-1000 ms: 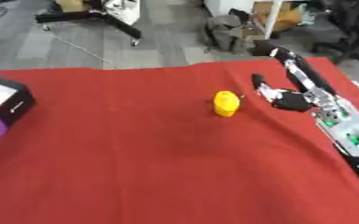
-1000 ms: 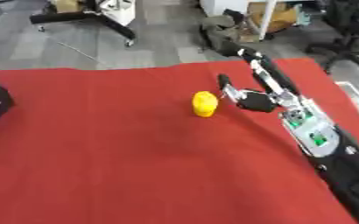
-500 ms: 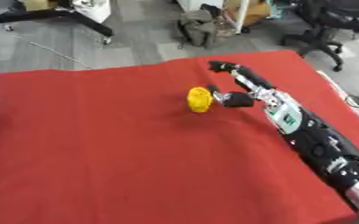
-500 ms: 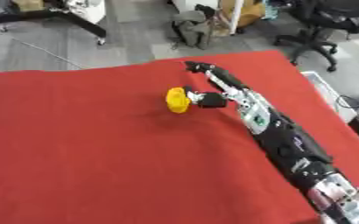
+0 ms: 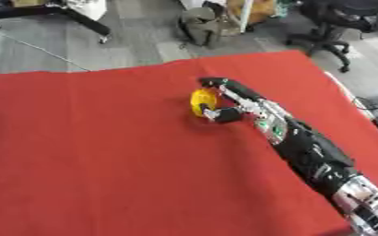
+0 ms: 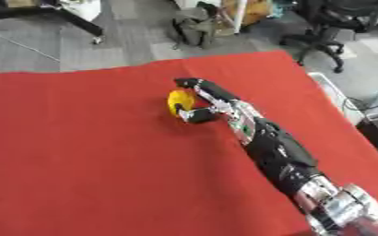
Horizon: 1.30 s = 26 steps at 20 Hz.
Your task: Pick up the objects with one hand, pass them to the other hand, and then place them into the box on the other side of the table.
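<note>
Right robot hand [image 5: 224, 105] cups the upright yellow object [image 5: 201, 102].

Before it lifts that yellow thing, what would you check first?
1. Right robot hand at the yellow object: ok, fingers above it and thumb below.
2. Fingers fully closed round it: not ok, still open.
3. Object on the red cloth, not lifted: ok.
4. Cloth around the object free of other things: ok.
5. Left robot hand ready to receive: not ok, not in view.
6. Box in sight for the drop: not ok, not in view.
</note>
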Motion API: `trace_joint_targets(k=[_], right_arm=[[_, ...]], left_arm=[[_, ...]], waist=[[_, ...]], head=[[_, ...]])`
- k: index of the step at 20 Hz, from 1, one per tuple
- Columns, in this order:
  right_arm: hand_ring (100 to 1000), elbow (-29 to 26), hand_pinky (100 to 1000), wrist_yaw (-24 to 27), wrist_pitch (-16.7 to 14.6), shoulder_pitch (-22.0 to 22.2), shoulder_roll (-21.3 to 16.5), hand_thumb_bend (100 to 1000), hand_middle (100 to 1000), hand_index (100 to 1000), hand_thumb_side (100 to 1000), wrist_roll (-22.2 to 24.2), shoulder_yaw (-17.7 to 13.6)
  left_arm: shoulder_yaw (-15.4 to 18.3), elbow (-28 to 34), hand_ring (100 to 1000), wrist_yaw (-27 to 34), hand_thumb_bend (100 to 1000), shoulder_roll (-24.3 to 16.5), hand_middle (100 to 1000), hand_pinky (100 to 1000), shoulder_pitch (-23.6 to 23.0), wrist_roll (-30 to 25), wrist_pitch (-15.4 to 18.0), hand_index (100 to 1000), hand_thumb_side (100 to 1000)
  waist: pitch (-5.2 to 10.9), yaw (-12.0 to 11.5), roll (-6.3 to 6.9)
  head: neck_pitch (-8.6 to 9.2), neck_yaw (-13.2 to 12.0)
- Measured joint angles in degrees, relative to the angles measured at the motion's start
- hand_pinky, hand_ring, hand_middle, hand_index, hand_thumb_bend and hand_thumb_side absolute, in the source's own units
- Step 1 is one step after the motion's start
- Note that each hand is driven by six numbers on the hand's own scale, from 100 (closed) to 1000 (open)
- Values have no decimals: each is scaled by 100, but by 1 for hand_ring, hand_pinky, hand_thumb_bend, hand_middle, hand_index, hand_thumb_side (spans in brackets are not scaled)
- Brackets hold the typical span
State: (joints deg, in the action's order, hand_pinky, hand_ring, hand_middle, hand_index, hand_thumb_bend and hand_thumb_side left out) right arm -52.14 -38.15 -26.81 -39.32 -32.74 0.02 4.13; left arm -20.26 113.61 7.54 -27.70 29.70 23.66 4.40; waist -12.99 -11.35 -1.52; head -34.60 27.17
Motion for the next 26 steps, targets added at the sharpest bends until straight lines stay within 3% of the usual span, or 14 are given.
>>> trace_joint_targets(k=[1, 5, 7, 12, 17, 22, 26], right_arm=[[819, 4, 975, -79, 1, -5, 14, 100, 673, 864, 100, -33, 0], [704, -12, 891, -336, 18, 2, 31, 100, 392, 583, 100, -294, -16], [665, -116, 867, -352, 25, 54, 34, 100, 315, 500, 100, -562, -19], [652, -1137, 857, 220, -18, 292, 34, 100, 288, 470, 100, -1260, 48], [648, -3179, 835, 1155, 21, 590, 71, 100, 308, 476, 100, -1614, 325], [647, -5129, 826, 1854, 151, 705, 186, 100, 321, 482, 100, -1571, 743], [650, -5929, 827, 2188, 140, 683, 375, 100, 323, 487, 100, -1255, 1075]], left_arm=[[-26, 0, 752, -2, 366, 4, 743, 976, 0, -2, -4, 593, 660], [-99, 0, 751, -23, 356, 51, 742, 980, -8, 4, -42, 590, 674], [-126, 0, 750, -28, 348, 54, 742, 985, -55, 29, -79, 584, 685], [-294, 0, 753, -27, 326, 96, 744, 1000, -267, 154, -320, 567, 731], [-582, 0, 757, 93, 318, 102, 747, 1000, -387, 210, -697, 558, 761], [-943, -1, 765, 490, 323, 206, 756, 1000, -251, 16, -1015, 562, 775], [-1218, -1, 774, 788, 342, 311, 765, 1000, -30, -325, -1176, 571, 778]], waist=[[0, 0, -2], [0, 3, -19], [1, 39, -18], [50, 204, -11], [124, 358, -6], [155, 417, 16], [159, 454, 15]], head=[[1, 6], [2, -10], [2, -63], [7, -307], [28, -612], [29, -1020], [-11, -1365]])
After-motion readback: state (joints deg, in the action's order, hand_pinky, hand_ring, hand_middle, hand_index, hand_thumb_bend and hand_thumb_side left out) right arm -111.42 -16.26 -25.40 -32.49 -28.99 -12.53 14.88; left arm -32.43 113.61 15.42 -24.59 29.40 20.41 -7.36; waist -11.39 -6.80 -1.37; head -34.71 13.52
